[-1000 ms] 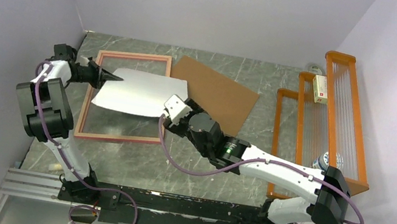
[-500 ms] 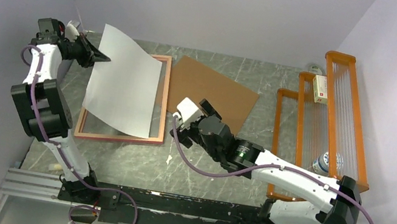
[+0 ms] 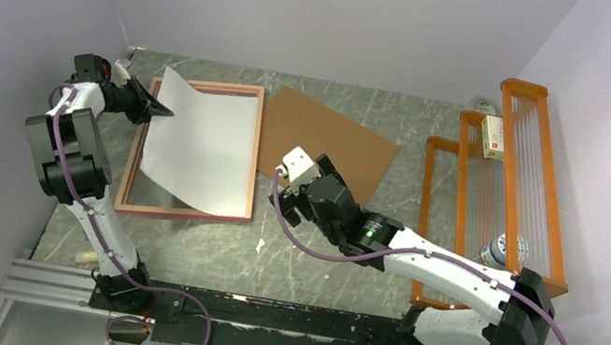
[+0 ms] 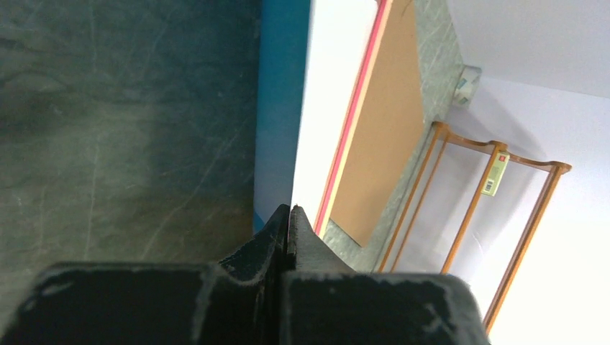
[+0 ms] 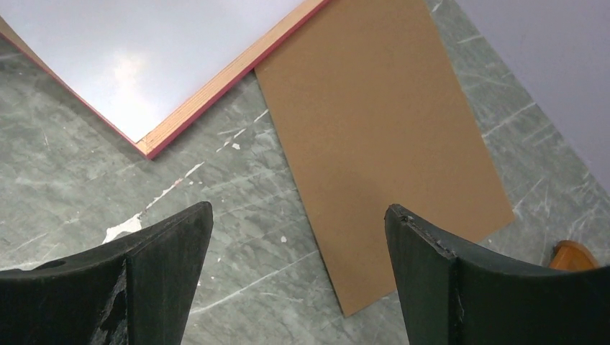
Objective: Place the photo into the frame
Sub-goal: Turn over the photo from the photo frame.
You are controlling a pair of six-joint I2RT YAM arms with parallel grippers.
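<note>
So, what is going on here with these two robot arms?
The left gripper is shut on one edge of the photo and holds it, white back up, slanted over the pink frame on the table. The photo does not lie flat in the frame yet. The right gripper is open and empty, above the table beside the brown backing board.

The left gripper (image 4: 289, 210) is tilting the photo (image 3: 198, 144) up and settling it over the frame (image 3: 253, 159); the right gripper (image 5: 298, 212) is letting go, spreading wide and backing off rightward.
</note>
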